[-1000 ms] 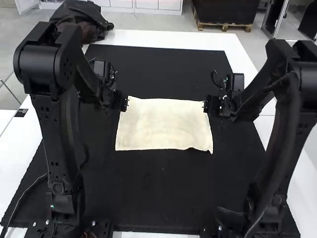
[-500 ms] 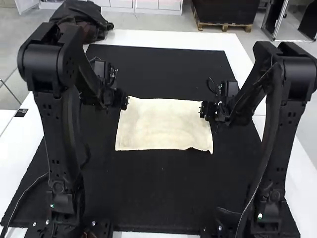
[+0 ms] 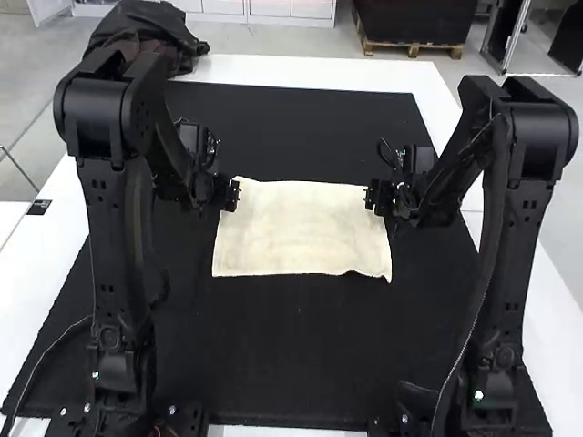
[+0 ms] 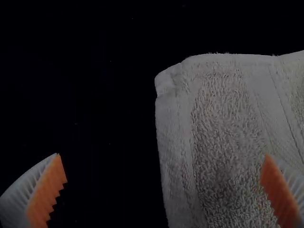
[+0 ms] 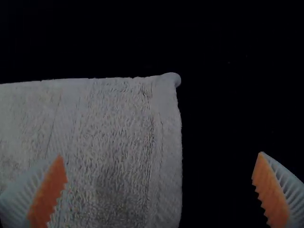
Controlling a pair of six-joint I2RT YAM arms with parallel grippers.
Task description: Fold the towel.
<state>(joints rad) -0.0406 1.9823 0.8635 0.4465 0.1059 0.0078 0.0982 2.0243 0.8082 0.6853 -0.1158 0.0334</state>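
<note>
Terry towel (image 3: 301, 228), cream, spread flat on the black mat (image 3: 291, 364) covering much of the white table (image 3: 319, 73); whether it is already doubled cannot be told. The left end effector (image 3: 233, 194) and right end effector (image 3: 371, 197) are each spread, placed at the far-left corner (image 4: 173, 80) and far-right corner (image 5: 168, 85); in the wrist views, each side edge runs between the two ribbed fingers. The step in hand is judged to be grasping these corners. For a sound grasp, both should descend evenly until the orange pads (image 4: 47, 194) straddle the edge, close on every layer, then lift together and carry the far edge nearward. Pinching too shallowly could lose a layer. A small ruck (image 3: 351, 273) on the near edge may spoil alignment. A dark fabric bundle (image 3: 150, 41) lies far left, well apart; a cable (image 3: 46, 350) runs near left.
</note>
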